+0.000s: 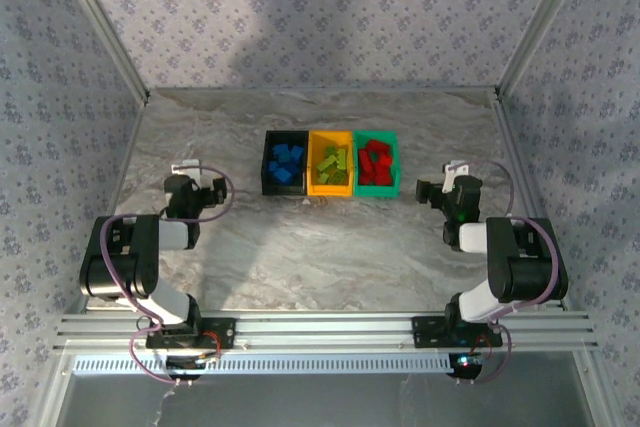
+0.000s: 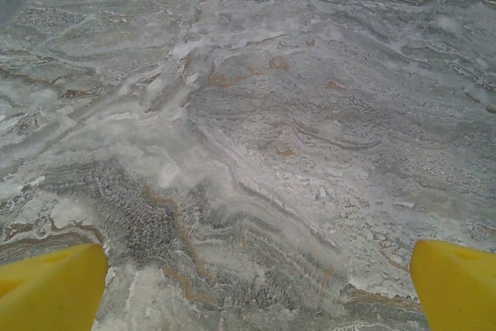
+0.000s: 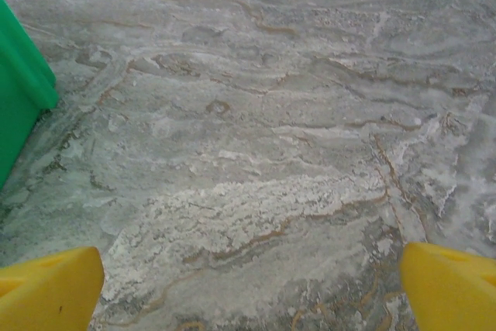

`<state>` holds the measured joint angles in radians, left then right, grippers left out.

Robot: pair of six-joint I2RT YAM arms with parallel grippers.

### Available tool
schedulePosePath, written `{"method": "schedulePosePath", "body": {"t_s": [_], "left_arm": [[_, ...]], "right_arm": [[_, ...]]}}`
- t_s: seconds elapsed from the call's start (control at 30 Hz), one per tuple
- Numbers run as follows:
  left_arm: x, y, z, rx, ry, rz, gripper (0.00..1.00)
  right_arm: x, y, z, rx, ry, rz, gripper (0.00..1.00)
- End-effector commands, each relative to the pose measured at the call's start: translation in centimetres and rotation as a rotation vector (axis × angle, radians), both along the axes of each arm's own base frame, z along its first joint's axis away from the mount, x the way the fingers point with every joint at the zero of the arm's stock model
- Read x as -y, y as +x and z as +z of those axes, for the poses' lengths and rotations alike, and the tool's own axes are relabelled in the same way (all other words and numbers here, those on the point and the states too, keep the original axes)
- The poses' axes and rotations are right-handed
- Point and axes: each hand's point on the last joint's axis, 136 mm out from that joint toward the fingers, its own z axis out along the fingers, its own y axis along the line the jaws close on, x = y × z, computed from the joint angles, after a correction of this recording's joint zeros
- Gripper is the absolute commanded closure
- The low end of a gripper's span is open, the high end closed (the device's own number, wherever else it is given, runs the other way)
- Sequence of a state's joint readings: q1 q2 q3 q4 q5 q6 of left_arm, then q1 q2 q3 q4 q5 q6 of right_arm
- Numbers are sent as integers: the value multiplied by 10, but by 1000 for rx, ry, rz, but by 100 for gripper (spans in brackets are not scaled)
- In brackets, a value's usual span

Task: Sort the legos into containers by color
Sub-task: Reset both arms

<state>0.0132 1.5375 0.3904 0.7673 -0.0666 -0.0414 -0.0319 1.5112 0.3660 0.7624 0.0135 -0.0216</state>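
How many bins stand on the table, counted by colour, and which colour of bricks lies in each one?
black bin: 1, with blue bricks inside
orange-yellow bin: 1, with lime green bricks inside
green bin: 1, with red bricks inside
Total: 3 bins

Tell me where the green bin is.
In the top view the green bin ends the row of three on the right, beside the orange-yellow bin; the right wrist view catches its corner at the left edge.
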Motion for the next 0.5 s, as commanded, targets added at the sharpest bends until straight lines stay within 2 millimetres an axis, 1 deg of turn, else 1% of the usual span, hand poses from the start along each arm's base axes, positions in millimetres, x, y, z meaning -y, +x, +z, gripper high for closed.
{"method": "schedulePosePath", "body": {"t_s": [0.0, 0.47], "left_arm": [[1, 12, 20, 70, 3, -18, 0], [1, 12, 20, 71, 4, -20, 0]], "right_arm": [[-3, 10, 14, 48, -18, 26, 0], [-2, 11, 14, 46, -10, 29, 0]]}}
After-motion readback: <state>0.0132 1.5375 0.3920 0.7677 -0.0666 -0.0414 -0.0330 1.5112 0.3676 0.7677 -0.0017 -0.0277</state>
